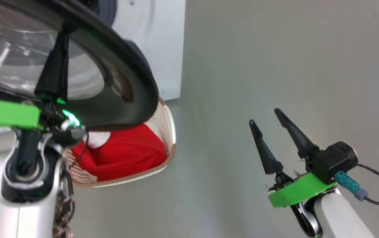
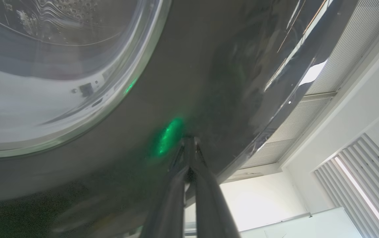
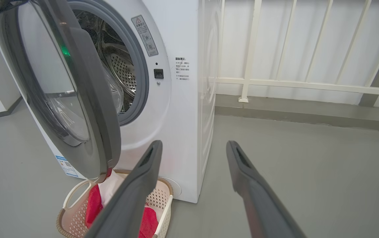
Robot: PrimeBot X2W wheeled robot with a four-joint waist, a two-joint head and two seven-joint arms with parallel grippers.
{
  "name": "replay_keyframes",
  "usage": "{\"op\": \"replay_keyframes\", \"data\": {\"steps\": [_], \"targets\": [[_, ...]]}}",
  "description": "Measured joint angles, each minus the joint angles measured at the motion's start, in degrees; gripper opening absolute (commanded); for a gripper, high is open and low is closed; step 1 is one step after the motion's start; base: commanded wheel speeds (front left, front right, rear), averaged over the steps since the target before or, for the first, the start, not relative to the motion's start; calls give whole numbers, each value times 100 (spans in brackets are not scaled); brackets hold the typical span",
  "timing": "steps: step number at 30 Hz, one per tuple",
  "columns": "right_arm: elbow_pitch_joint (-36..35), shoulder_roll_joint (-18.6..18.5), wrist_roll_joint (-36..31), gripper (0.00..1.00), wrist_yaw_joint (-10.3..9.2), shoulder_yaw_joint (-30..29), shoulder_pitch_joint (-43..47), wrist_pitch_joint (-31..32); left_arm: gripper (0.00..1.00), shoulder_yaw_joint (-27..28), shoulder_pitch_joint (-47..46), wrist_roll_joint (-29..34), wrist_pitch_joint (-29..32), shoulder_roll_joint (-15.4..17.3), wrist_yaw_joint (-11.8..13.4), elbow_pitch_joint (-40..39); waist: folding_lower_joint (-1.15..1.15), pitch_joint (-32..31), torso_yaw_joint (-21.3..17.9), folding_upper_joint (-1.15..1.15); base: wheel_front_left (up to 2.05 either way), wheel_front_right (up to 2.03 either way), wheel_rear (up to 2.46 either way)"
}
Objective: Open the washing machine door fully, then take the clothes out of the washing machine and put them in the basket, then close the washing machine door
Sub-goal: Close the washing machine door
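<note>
Nearly done: clothes point(image 1: 123, 155) in basket point(image 1: 171, 132), door point(image 1: 123, 66) ajar, not yet shut.
Against door's black rim, left pincer point(image 2: 189, 140) pressed together; right pincer point(image 1: 264, 116) spread, holding nothing; drum point(image 3: 116, 66) looks empty.

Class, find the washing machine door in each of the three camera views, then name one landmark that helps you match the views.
Head view: the washing machine door arcs across the upper left, above the basket.
Left wrist view: it spans the middle, very close, glossy black.
Right wrist view: it stands at the left, swung open above the basket.
Shared landmark: the green glow at the door.
</note>
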Motion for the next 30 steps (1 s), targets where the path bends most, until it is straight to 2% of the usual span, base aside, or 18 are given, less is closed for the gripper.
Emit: {"op": "replay_keyframes", "data": {"steps": [12,15,25,26,27,28,29,30], "targets": [[-48,10,220,100,0,34,-260,0,0,43,-811,213,-93,175,-170,724,0,361,-332,0,0,0,0],[-48,12,221,100,0,48,-261,0,0,82,-978,241,-143,180,-311,918,0,411,-406,0,0,0,0],[-29,11,221,100,0,55,-260,0,0,62,-1104,337,-151,193,-584,1202,0,359,-368,0,0,0,0],[-25,11,221,100,0,55,-260,0,7,62,-1103,337,-151,193,-611,1215,0,339,-353,0,0,0,0],[-21,11,220,100,0,56,-260,0,21,59,-1095,347,-151,197,-617,1217,0,315,-339,0,0,0,0],[-14,9,220,100,0,56,-260,0,43,58,-1072,376,-152,201,-662,1215,0,287,-327,0,0,0,0],[-3,8,220,100,0,56,-260,0,100,59,-1031,402,-187,207,-694,1214,0,256,-314,0,0,0,0],[7,5,220,100,0,55,-259,0,100,58,-970,438,-201,213,-702,1213,0,222,-302,0,0,0,0]]}}
